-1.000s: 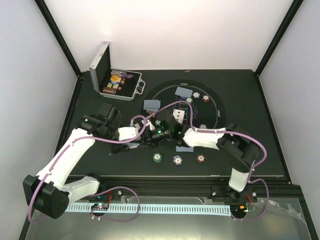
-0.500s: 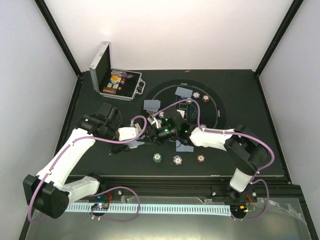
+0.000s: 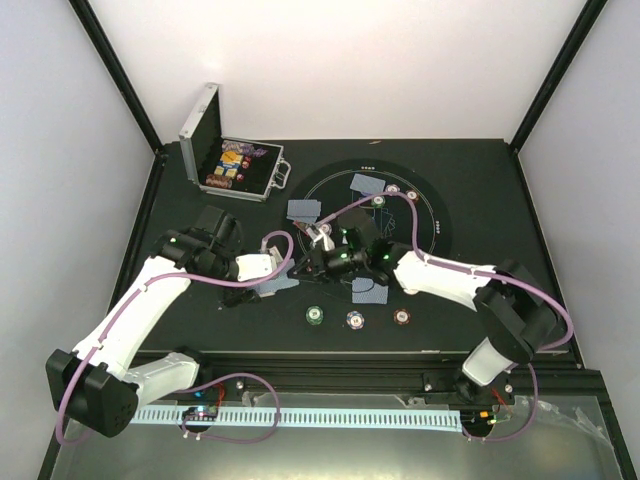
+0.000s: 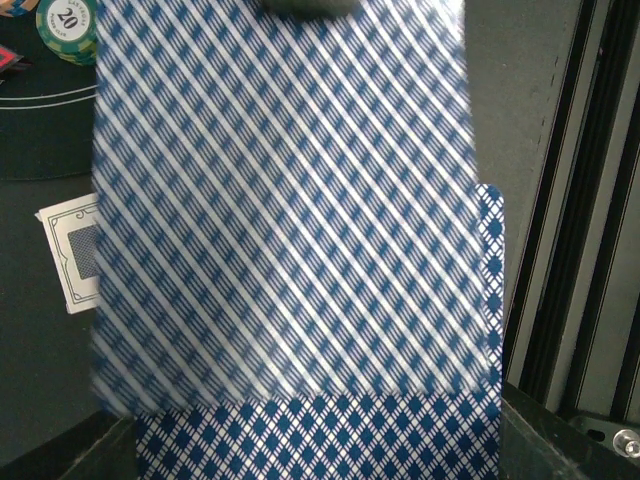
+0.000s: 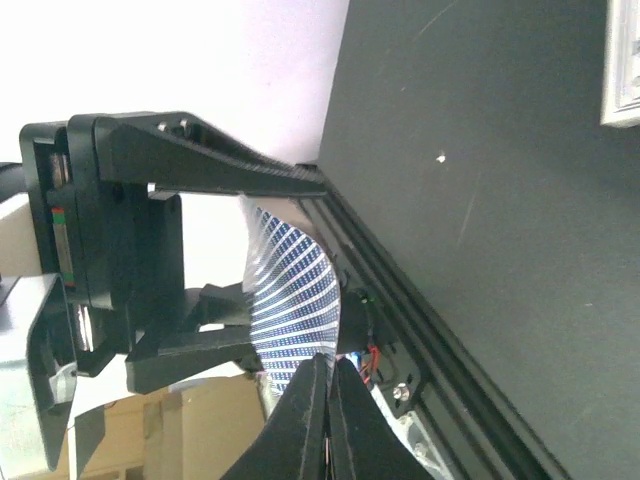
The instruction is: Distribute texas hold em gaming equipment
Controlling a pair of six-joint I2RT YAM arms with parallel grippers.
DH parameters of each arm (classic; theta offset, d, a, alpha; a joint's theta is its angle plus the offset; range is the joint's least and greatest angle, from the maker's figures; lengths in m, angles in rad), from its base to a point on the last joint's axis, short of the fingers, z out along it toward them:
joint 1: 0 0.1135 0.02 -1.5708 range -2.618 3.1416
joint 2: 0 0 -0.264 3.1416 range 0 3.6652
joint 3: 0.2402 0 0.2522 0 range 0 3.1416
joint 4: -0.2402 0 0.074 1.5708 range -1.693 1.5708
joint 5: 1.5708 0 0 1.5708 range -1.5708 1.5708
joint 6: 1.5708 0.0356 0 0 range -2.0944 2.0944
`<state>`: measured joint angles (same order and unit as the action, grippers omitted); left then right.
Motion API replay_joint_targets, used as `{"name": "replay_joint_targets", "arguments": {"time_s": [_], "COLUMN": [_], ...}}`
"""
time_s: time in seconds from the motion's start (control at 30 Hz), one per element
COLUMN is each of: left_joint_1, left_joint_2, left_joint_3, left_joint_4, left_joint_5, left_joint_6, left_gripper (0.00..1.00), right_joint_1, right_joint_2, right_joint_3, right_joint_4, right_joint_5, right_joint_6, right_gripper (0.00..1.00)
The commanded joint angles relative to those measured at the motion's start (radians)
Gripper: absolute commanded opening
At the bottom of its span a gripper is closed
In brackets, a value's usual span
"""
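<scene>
My left gripper (image 3: 272,272) is shut on a deck of blue-patterned playing cards (image 4: 330,440) at the mat's near left. The deck fills the left wrist view, and its top card (image 4: 280,200) is lifted and blurred. My right gripper (image 3: 303,262) meets the deck from the right. In the right wrist view its fingers (image 5: 328,385) are shut on the edge of that bent card (image 5: 295,290). Single cards lie on the table (image 3: 304,210) (image 3: 366,184) (image 3: 370,290). A green chip (image 3: 316,315), a blue-white chip (image 3: 354,319) and a dark red chip (image 3: 402,317) sit in a row near the front.
The open silver case (image 3: 230,165) with more pieces stands at the back left. More chips (image 3: 393,192) (image 3: 440,226) lie on the round mat (image 3: 425,190). A green chip (image 4: 66,20) and a face-down card (image 4: 75,250) show in the left wrist view.
The right gripper has moved a little to the right, closed on the deck's top card. The left arm has held still with the deck.
</scene>
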<state>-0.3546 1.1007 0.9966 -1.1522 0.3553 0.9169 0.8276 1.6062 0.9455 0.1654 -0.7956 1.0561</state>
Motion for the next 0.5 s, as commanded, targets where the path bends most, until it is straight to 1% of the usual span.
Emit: {"name": "replay_joint_targets", "arguments": {"time_s": [0.0, 0.2, 0.3, 0.33, 0.37, 0.4, 0.47], "left_joint_1": [0.005, 0.006, 0.007, 0.006, 0.006, 0.006, 0.006], "left_joint_2": [-0.008, -0.005, -0.002, -0.002, -0.004, -0.005, -0.008], "left_joint_3": [0.03, 0.028, 0.024, 0.021, 0.02, 0.018, 0.016], "left_joint_4": [-0.005, -0.005, -0.005, -0.005, -0.005, -0.006, -0.006], "left_joint_5": [0.013, 0.009, 0.005, 0.003, 0.002, 0.001, 0.002], "left_joint_6": [0.013, 0.016, 0.017, 0.017, 0.017, 0.017, 0.019], "left_gripper": [0.01, 0.02, 0.01, 0.02, 0.01, 0.01, 0.02], "right_joint_1": [-0.047, -0.099, -0.153, -0.179, -0.202, -0.224, -0.238], "right_joint_2": [-0.047, -0.082, -0.097, -0.104, -0.11, -0.114, -0.113], "right_joint_3": [-0.007, -0.009, 0.013, 0.025, 0.043, 0.078, 0.17], "right_joint_4": [-0.118, -0.171, -0.258, -0.313, -0.381, -0.466, -0.65], "right_joint_5": [0.027, -0.007, -0.014, -0.011, 0.015, 0.077, 0.271], "right_joint_6": [-0.052, -0.096, -0.171, -0.225, -0.284, -0.366, -0.534], "right_gripper": [0.01, 0.01, 0.01, 0.01, 0.01, 0.01, 0.01]}}
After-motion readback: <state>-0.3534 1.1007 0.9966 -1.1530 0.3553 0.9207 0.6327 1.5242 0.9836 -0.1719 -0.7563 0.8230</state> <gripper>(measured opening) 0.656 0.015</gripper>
